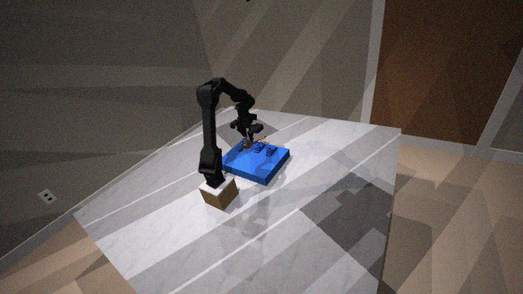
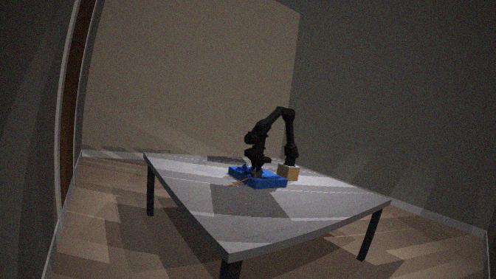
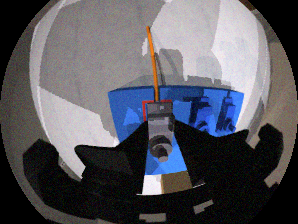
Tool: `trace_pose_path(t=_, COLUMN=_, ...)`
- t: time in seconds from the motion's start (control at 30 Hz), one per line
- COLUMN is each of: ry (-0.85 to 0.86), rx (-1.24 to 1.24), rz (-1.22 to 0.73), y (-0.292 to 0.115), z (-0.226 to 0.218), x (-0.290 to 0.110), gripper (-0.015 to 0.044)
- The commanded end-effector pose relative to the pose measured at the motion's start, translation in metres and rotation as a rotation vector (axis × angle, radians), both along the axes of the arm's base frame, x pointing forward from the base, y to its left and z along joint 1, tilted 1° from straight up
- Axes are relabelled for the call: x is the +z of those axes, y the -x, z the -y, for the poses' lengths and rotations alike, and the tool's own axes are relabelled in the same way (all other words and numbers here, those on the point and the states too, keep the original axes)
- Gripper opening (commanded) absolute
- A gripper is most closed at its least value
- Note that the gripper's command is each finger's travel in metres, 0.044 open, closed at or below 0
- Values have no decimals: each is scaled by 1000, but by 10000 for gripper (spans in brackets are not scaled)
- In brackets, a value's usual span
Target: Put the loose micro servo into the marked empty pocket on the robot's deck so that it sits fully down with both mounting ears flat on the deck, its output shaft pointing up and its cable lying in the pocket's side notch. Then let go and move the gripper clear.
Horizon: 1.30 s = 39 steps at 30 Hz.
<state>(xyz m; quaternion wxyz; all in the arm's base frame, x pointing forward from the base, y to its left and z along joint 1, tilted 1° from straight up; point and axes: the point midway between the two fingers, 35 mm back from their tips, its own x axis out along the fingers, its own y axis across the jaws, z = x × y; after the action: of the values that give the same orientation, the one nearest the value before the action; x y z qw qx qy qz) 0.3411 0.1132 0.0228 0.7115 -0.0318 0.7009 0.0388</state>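
One gripper (image 3: 160, 137), closed tight on the grey micro servo (image 3: 160, 131), hangs over the red-marked pocket (image 3: 156, 104) at the blue deck (image 1: 254, 165) edge as we judge insertion under way, a straight descent next, orange cable (image 3: 153, 56) notchward.

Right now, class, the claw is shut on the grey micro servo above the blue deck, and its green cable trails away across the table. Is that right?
One detail is wrong: the cable is orange, as the wrist view shows. The claw is indeed shut on the grey micro servo above the blue deck.
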Motion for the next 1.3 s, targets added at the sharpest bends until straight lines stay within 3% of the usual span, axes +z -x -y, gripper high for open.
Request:
trace_pose_path(t=0.0, ry=1, rx=5, rz=-2, y=0, z=0, x=-4, gripper=0)
trace_pose_path(t=1.23, ry=1, rx=5, rz=-2, y=0, z=0, x=-29, gripper=0)
trace_pose_path(t=1.27, ry=1, rx=5, rz=-2, y=0, z=0, x=-27, gripper=26)
